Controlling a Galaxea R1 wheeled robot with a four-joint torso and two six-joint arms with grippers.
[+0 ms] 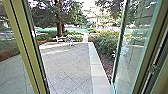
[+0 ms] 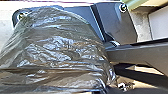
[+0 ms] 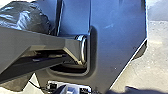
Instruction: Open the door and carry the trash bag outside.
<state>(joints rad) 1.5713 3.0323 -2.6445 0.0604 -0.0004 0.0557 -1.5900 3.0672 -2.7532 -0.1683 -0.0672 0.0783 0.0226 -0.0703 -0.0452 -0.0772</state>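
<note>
Paved yard (image 1: 67, 67), one, spread across lower centre of the head view. Glass door (image 1: 132, 50), one, standing open at right of that frame: opening apparently done. Trash bag (image 2: 57, 50), one, bulging before the robot's plate (image 2: 115, 22); carrying outside apparently unfinished. Fingers, both sides: cannot tell whether wide, narrow or gripping.

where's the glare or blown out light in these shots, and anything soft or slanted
Head view: washed-out sky glare behind the dark-leaved trees, reflections on the clear glass door panel, yellow-green metal door frame slanting; left wrist view: bright crinkled highlights on the dark shiny plastic bag; right wrist view: pale sunlit grey floor.
</note>
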